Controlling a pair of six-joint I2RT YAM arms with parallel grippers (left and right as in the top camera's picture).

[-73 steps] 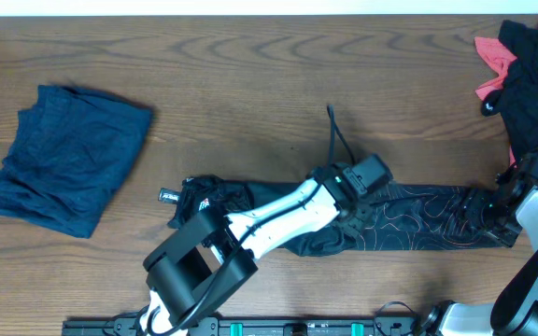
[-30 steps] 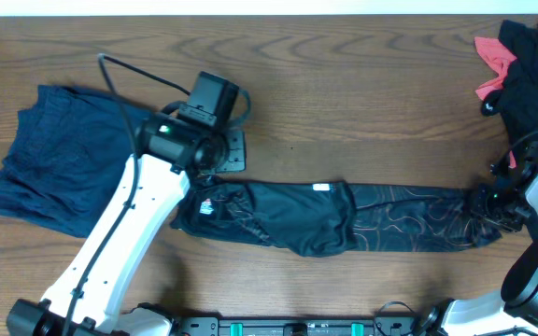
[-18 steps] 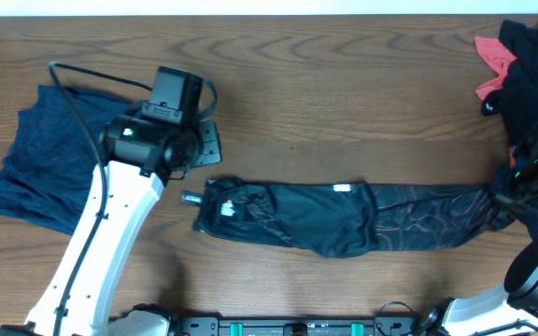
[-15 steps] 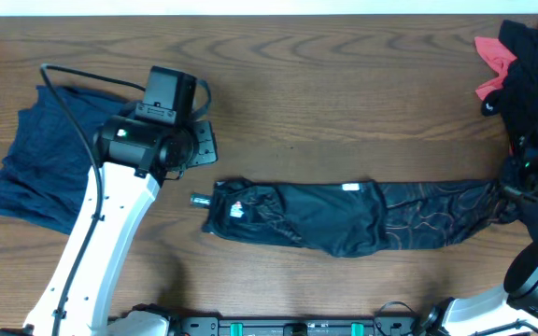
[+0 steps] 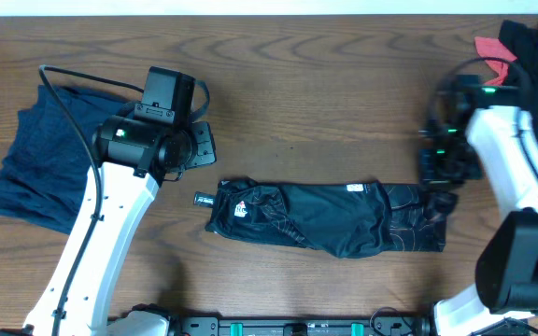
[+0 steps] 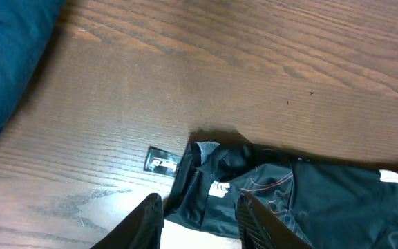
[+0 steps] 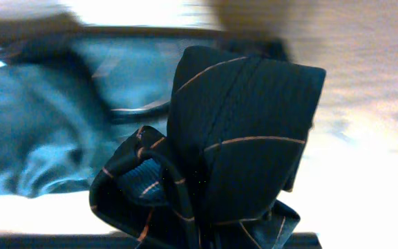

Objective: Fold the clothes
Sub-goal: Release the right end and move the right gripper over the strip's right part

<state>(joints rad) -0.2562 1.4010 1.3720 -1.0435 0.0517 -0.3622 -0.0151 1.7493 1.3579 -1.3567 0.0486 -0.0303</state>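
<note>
Overhead, black jersey [image 5: 306,215]: long bunched strip across the front of the table [image 5: 344,103].
Overhead, right gripper [image 5: 439,198]: lifting the strip's right end!
Overhead, left gripper [image 5: 201,149]: hovering just off the strip's left end.
Overhead, navy garment [image 5: 54,159]: far left.
Overhead, black-and-coral garment [image 5: 521,56]: far right corner.
Left wrist, left gripper [image 6: 200,223]: fingers spread, nothing between them, black jersey [image 6: 289,200] below.
Right wrist, black jersey [image 7: 240,124]: fold bunched right at the lens, pinched tight by the right gripper.
</note>
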